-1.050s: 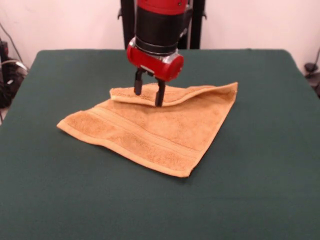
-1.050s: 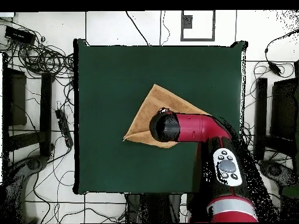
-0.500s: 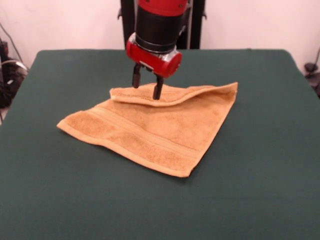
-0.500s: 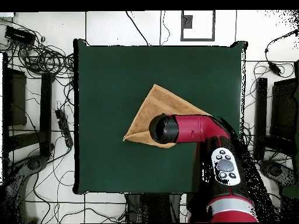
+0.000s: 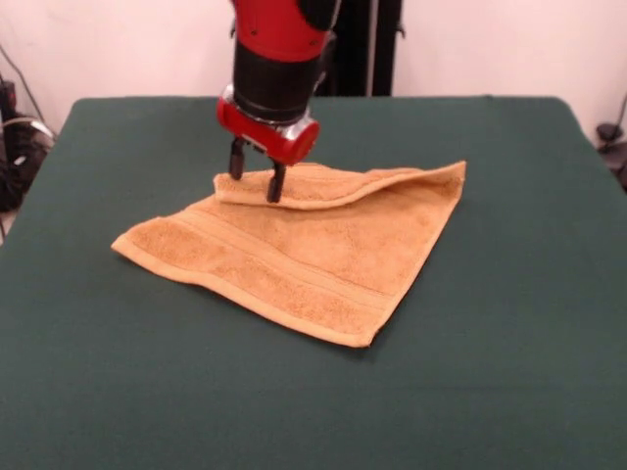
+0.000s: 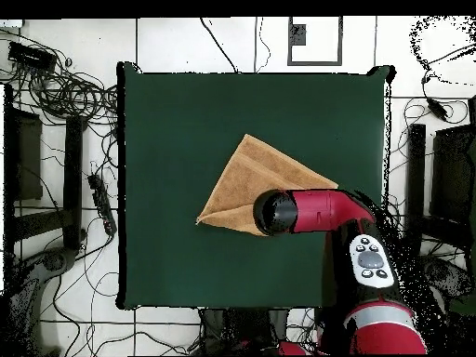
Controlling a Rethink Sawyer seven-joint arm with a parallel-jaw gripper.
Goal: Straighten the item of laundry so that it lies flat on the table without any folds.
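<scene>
The gripper (image 5: 254,182) hung with its two dark fingers (image 5: 275,184) spread apart and pointing down, their tips at the folded-over corner of the towel (image 5: 304,250), gripping nothing. One finger stood at the outer end of that flap, the other over the flap itself; whether the tips touched the cloth could not be told. Above them sat the red and black arm (image 5: 271,69).

The towel lay near the middle of the table (image 5: 509,294), well clear of all four edges, one corner pointing toward each side. A strip along its far edge was doubled back onto itself, forming a long raised fold, while the rest lay spread flat with its woven bands showing.

From overhead, the arm (image 6: 311,211) covered part of the towel (image 6: 244,181).
</scene>
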